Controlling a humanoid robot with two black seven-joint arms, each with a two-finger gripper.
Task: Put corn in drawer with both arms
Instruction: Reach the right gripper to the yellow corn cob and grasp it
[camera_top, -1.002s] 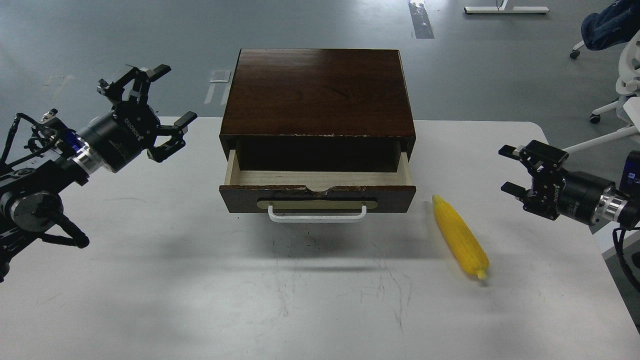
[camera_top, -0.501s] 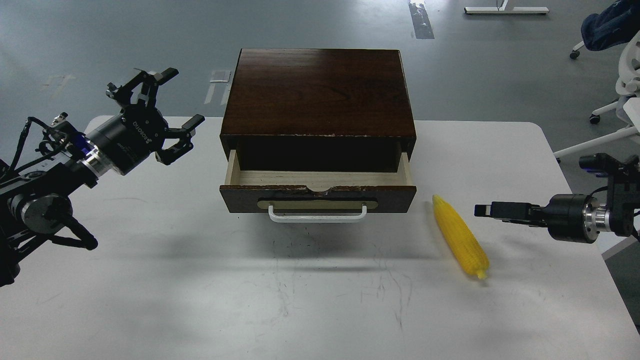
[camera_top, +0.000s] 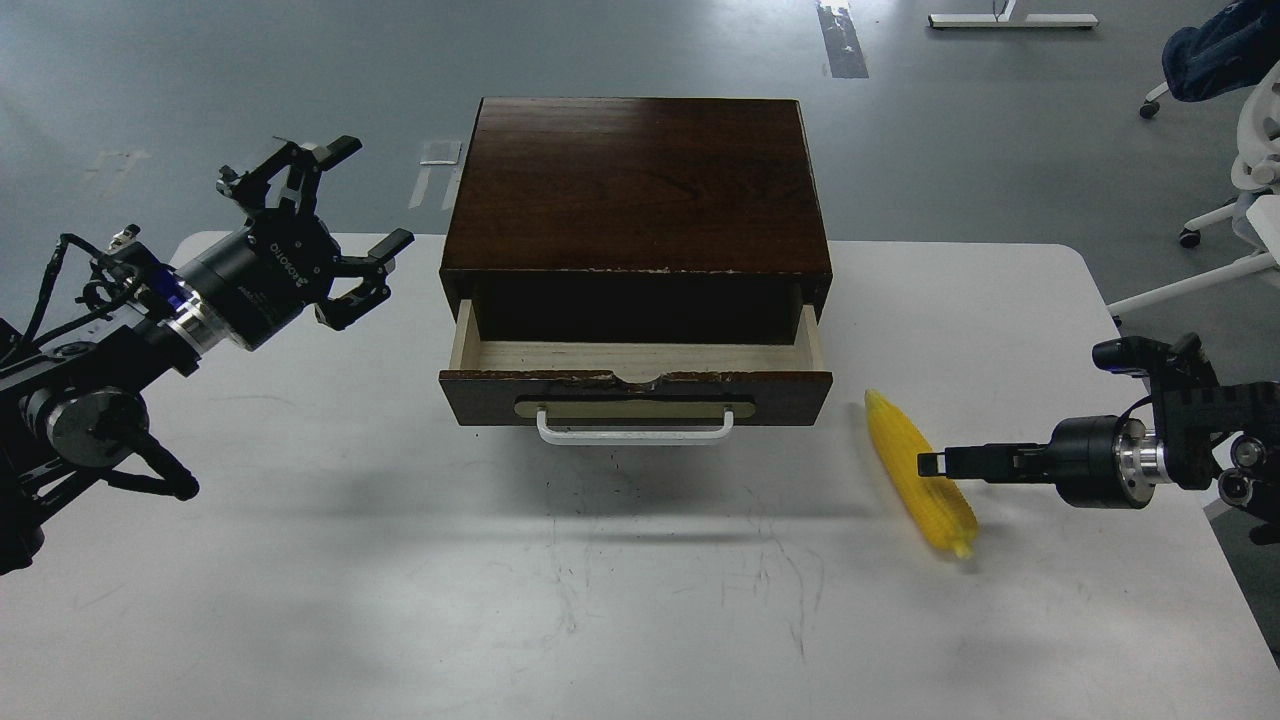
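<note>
Drawer open, corn on the bench

The bench (camera_top: 640, 600) carries the open drawer (camera_top: 636, 384); left gripper (camera_top: 335, 215) fingers splayed wide; corn (camera_top: 905, 455) lies right of it; right gripper (camera_top: 935, 464) overlaps it edge-on, fingers' state unclear.

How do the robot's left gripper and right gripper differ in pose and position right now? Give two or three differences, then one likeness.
The left gripper is raised beside the dark box, fingers spread open; the right gripper is seen edge-on, so its opening cannot be judged. The left gripper is clear of everything; the right gripper's tip overlaps the corn. The left gripper points up and right; the right gripper slants steeply down, pointing left. Both are black.
</note>
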